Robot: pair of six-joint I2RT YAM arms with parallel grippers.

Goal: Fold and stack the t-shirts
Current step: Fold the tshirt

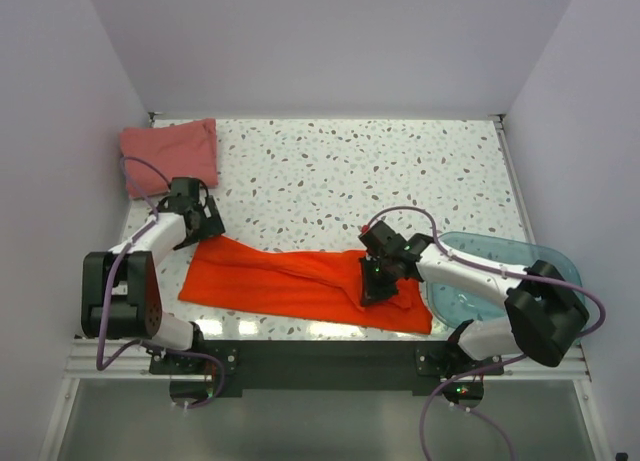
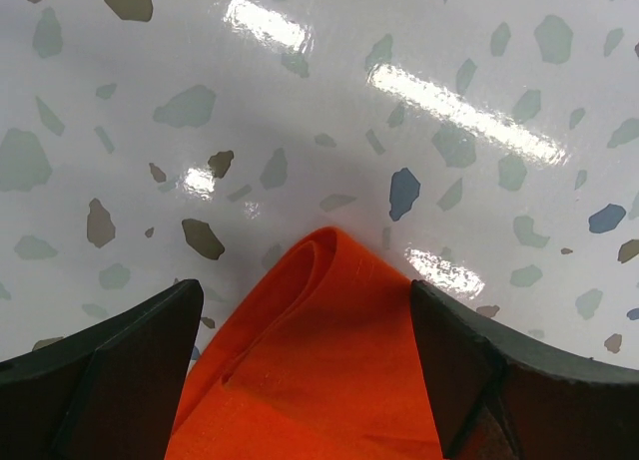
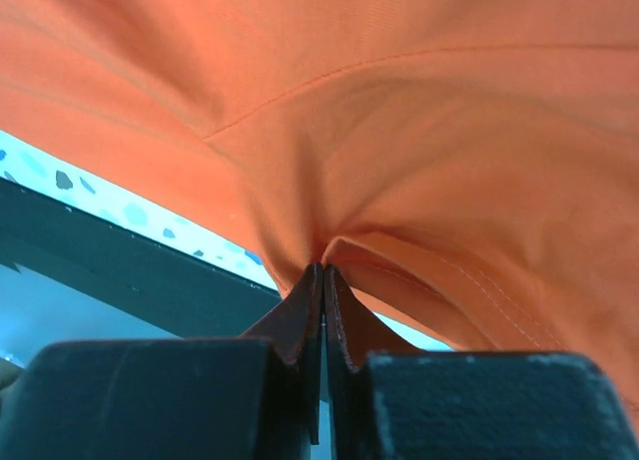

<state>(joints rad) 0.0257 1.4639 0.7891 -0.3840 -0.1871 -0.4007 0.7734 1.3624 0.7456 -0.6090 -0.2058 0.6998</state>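
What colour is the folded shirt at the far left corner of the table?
The folded shirt is dull pink-red; the top view shows it best.

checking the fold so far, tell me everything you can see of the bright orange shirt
The bright orange-red t-shirt is soft matte cloth, folded into a long narrow band with stitched seams showing. It lies along the near part of the speckled table, slightly slanted. The right pincer is shut on a bunched pinch near its right end, creases running to the grip. The left pincer stands open astride its folded left corner, not closed on it. Its right end lies beside the blue tub.
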